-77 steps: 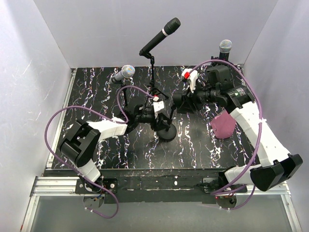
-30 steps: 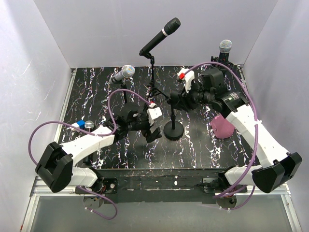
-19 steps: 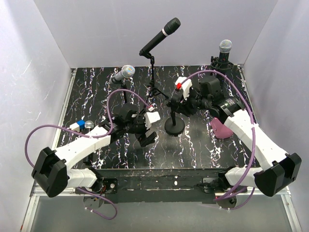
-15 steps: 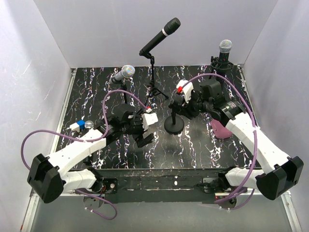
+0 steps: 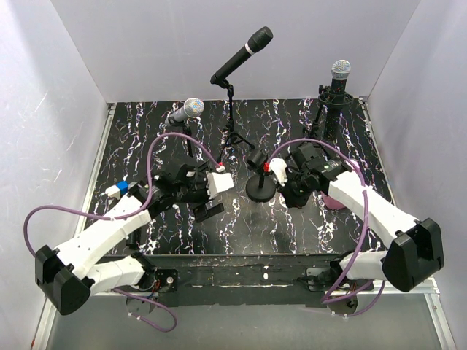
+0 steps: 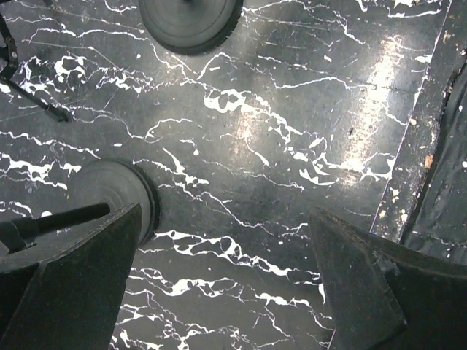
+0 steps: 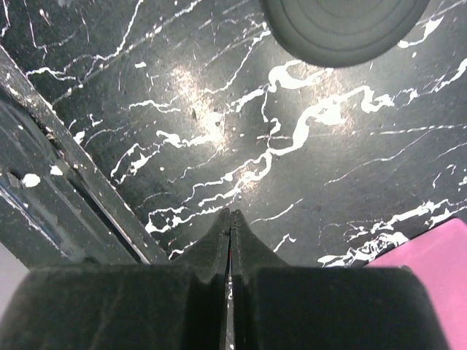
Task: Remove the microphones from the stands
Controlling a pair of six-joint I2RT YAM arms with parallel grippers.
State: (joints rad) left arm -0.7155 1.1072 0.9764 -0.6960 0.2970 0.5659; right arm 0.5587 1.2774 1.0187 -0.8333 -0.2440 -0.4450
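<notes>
Microphone [image 5: 244, 52] high on stand [image 5: 230, 117] | left hand [image 6: 225, 219] open, well apart | right hand [image 7: 230, 219] closed

Round stand base [image 5: 255, 192]: right rim in plain view, just left of the right arm [image 5: 372, 208]. Right of the base, pink cloth [image 5: 334, 203] is mostly covered by that arm. Right wrist view crops the base at the top edge. Far left of the base, a blue-white block [image 5: 117, 191] is too small to identify.
</notes>
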